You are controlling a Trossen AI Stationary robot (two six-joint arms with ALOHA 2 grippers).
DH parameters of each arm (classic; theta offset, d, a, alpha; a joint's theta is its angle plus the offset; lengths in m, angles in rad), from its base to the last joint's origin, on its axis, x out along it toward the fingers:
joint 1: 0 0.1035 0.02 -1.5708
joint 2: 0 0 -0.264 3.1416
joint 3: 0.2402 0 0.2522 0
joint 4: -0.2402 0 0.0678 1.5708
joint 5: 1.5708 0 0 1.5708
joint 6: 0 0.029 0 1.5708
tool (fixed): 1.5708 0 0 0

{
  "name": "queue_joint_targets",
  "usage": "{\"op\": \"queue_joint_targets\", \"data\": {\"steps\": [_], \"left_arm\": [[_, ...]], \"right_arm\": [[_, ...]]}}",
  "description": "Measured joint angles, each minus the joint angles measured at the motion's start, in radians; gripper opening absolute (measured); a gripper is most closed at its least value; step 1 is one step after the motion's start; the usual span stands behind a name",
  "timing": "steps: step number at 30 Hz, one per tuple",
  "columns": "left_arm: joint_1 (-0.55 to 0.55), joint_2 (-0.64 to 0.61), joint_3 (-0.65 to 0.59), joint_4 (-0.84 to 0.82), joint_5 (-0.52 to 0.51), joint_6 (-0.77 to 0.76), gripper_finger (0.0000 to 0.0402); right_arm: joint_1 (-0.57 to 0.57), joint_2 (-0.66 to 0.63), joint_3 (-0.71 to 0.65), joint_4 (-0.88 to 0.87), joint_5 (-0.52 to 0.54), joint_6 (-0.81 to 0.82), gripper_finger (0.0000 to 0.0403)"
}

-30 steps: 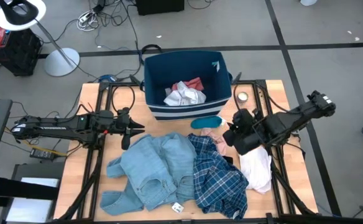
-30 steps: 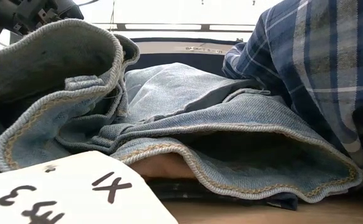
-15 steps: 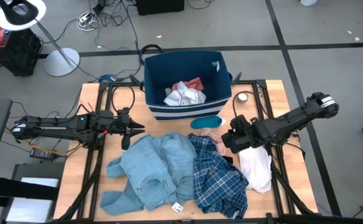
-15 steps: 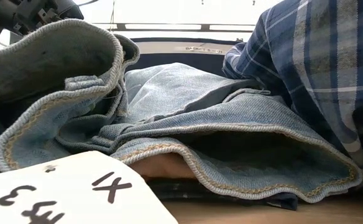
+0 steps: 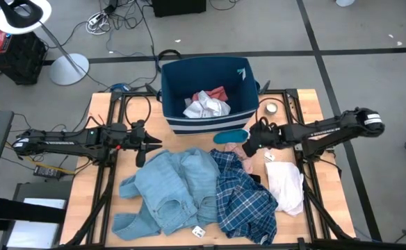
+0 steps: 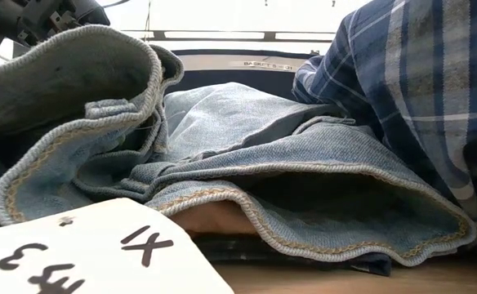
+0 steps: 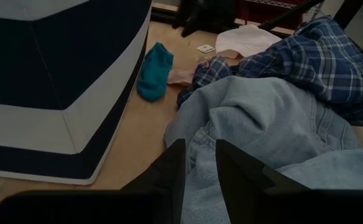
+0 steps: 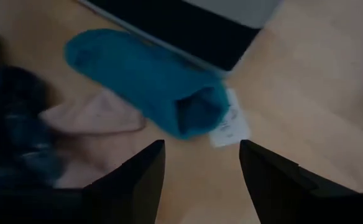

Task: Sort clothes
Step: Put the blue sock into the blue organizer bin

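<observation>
The navy striped bin (image 5: 208, 94) stands at the far side of the table, with white (image 5: 206, 106) and salmon-red (image 5: 219, 92) pieces inside. Just in front of the bin lies a teal sock (image 5: 231, 135), a pink item (image 8: 97, 115) touching it. The right gripper (image 5: 247, 144) hovers at the sock, fingers apart and empty. Nearer than the bin sprawl the denim pieces (image 5: 168, 187), the plaid shirt (image 5: 243, 194) and a white garment (image 5: 286, 184). The left gripper (image 5: 142, 144) waits left of the bin, its narrow-gapped fingers holding nothing.

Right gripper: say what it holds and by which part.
Nothing. The right gripper hangs open and empty over the table, pointed at the teal sock beside the bin, with bare wood between its jaws.
</observation>
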Motion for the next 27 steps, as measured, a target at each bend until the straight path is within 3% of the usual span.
{"op": "queue_joint_targets", "data": {"steps": [4,10,20,27], "left_arm": [[0.000,0.000,0.000,0.000,0.000,0.010,0.0095],[0.000,0.000,0.000,0.000,0.000,0.024,0.0095],[0.000,0.000,0.000,0.000,0.000,0.026,0.0095],[0.000,0.000,0.000,0.002,0.000,0.026,0.0095]], "right_arm": [[-0.065,0.000,-0.057,0.138,-0.055,-0.137,0.0207],[-0.140,0.005,-0.143,0.276,-0.071,-0.183,0.0193],[-0.179,0.030,-0.260,0.529,-0.088,-0.226,0.0173],[-0.181,0.137,-0.271,0.643,-0.087,-0.266,0.0147]]}}
